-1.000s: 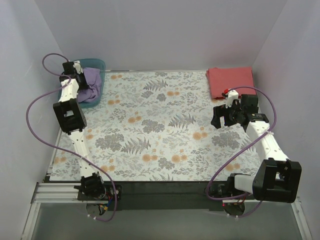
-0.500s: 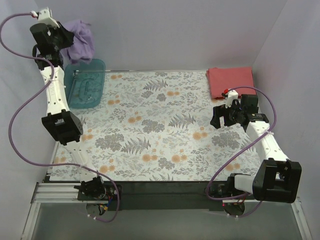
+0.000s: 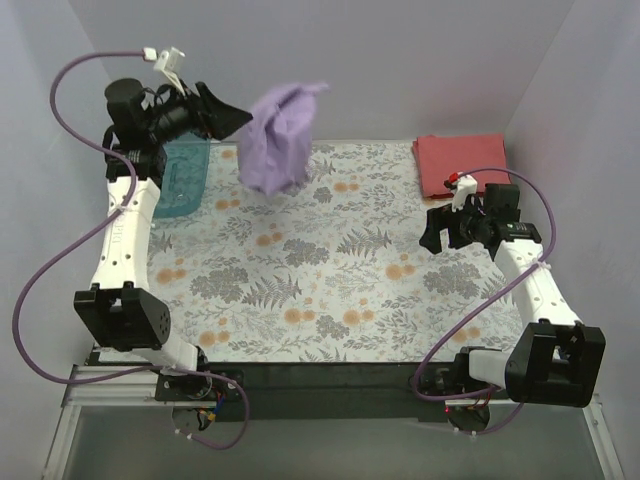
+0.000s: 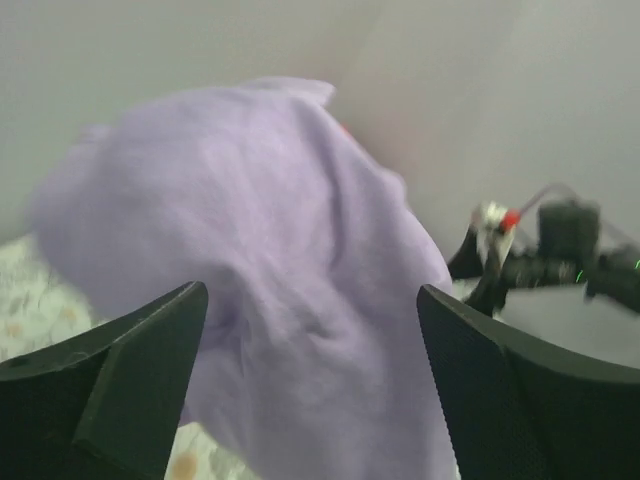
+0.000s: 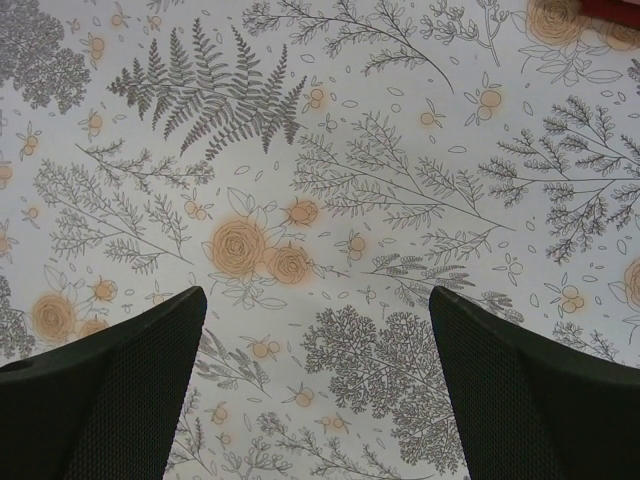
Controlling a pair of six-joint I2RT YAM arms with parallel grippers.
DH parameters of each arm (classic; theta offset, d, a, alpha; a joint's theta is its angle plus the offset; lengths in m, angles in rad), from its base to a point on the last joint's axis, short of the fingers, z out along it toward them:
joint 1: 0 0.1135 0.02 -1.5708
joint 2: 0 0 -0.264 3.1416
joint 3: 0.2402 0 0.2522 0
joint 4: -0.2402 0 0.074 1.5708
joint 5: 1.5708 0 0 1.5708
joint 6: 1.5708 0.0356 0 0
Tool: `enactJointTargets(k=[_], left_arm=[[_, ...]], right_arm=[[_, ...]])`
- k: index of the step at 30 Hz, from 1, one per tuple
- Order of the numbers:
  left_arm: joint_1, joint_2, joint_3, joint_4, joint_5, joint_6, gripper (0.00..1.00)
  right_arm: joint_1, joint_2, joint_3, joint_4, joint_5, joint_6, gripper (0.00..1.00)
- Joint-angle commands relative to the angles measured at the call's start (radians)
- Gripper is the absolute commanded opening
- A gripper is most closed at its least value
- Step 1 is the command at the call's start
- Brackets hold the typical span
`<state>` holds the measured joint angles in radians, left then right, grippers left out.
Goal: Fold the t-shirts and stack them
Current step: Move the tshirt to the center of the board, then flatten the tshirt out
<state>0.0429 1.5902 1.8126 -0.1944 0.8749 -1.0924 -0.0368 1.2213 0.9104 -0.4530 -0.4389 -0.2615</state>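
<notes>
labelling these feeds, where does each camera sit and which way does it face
Top external: above, behind the bases, down on the floral table; both arms show.
Left wrist: on the raised left gripper, toward the lavender t-shirt past its open fingers.
Right wrist: on the right gripper, straight down at the table; fingers show.
Shared: top and left wrist both show that t-shirt, airborne.

Loose shirt in mid-air over table far left, right of bin. Folded shirt on far-right corner.

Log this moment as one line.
left gripper: open, raised | purple shirt: airborne just beyond it | right gripper: open, empty | red shirt: folded, far-right corner
</notes>
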Motion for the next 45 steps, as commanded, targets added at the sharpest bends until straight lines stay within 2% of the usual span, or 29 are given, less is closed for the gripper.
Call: enactJointTargets(k=[1, 3, 4, 6, 7, 10, 14, 19, 22, 24, 28, 30, 35, 39, 45], left_arm=[[0.037, -0.094, -0.262, -0.142, 0.133, 0.113, 0.89], [0.078, -0.145, -0.35, -0.203, 0.147, 0.199, 0.89], [0.081, -0.154, -0.389, -0.293, 0.119, 0.318, 0.89], [0.081, -0.197, -0.511, -0.315, 0.092, 0.389, 0.9], [0.077, -0.209, -0.542, -0.347, 0.078, 0.478, 0.9], [0.014, -0.228, -0.633, -0.398, 0.011, 0.593, 0.9], [-0.136, -0.207, -0.72, -0.422, -0.121, 0.649, 0.9], [-0.189, -0.136, -0.756, -0.358, -0.24, 0.62, 0.9], [-0.198, -0.086, -0.686, -0.318, -0.281, 0.609, 0.9], [-0.204, 0.006, -0.621, -0.309, -0.325, 0.614, 0.9], [-0.206, 0.203, -0.38, -0.286, -0.379, 0.595, 0.89], [-0.206, 0.296, -0.322, -0.242, -0.392, 0.58, 0.89], [-0.207, 0.494, -0.092, -0.25, -0.399, 0.517, 0.9], [-0.213, 0.594, -0.004, -0.246, -0.346, 0.459, 0.9], [-0.241, 0.66, 0.013, -0.223, -0.304, 0.418, 0.9]], right_arm=[[0.0, -0.014, 0.074, -0.048, -0.04, -0.015, 0.98], [0.0, -0.014, 0.081, -0.068, -0.06, -0.039, 0.98], [0.0, -0.011, 0.087, -0.088, -0.066, -0.048, 0.98], [0.0, 0.009, 0.097, -0.11, -0.095, -0.067, 0.98], [0.002, 0.021, 0.102, -0.131, -0.098, -0.08, 0.98], [0.003, 0.082, 0.122, -0.147, -0.095, -0.081, 0.99], [0.021, 0.171, 0.163, -0.148, -0.109, -0.058, 0.98], [0.132, 0.351, 0.277, -0.142, -0.103, -0.024, 0.91], [0.182, 0.467, 0.361, -0.133, -0.115, 0.002, 0.88], [0.202, 0.558, 0.407, -0.125, -0.135, 0.034, 0.86], [0.227, 0.696, 0.553, -0.124, -0.172, 0.076, 0.8], [0.242, 0.76, 0.596, -0.124, -0.181, 0.085, 0.8], [0.275, 0.865, 0.696, -0.124, -0.175, 0.1, 0.8], [0.299, 0.911, 0.716, -0.124, -0.196, 0.103, 0.8], [0.313, 0.942, 0.682, -0.124, -0.253, 0.108, 0.78]])
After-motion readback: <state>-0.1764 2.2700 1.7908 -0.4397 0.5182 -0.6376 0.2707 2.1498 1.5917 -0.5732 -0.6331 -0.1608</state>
